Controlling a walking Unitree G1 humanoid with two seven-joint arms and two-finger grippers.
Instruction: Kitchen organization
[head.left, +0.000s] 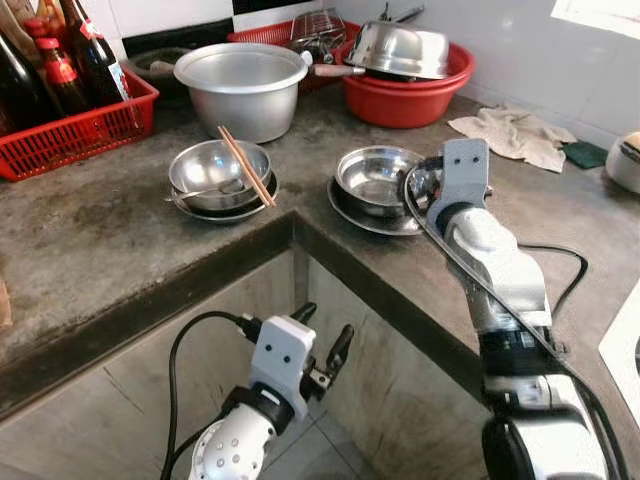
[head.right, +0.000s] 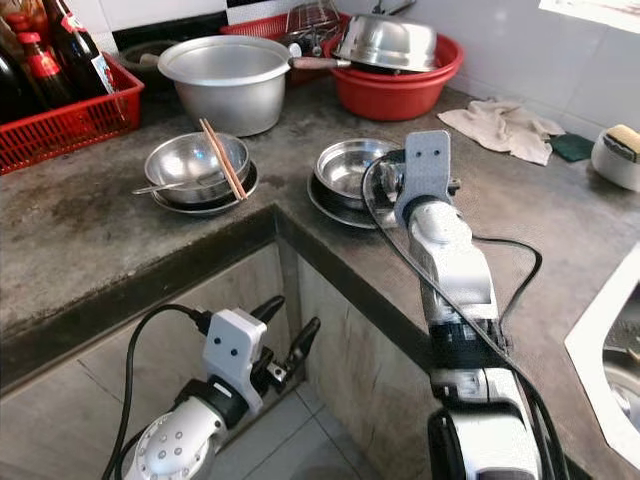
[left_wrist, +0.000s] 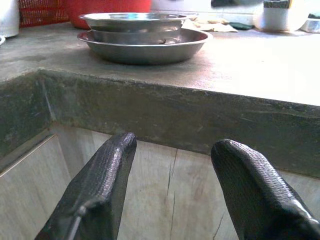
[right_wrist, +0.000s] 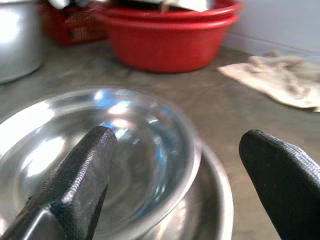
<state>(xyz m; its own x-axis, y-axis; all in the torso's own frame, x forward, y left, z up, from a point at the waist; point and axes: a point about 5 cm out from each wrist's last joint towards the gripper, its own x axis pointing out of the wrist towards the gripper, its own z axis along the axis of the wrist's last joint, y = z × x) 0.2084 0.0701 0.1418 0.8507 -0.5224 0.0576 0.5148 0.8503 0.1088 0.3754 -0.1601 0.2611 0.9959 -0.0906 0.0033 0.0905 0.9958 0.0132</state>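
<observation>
Chopsticks (head.left: 246, 165) across left bowl (head.left: 218, 172), right bowl (head.left: 377, 178) on plate (head.left: 352, 212), basin (head.left: 405, 95) behind

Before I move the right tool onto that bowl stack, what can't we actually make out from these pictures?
- Right tool: in the eye views its own wrist housing hides the fingers.
- Steel bowl: blurred in the right wrist view; the near rim is cut off.
- Red basin: the upturned steel bowl covers whatever lies beneath.
- Bottles in the red basket: tops cut off; labels too small.
</observation>
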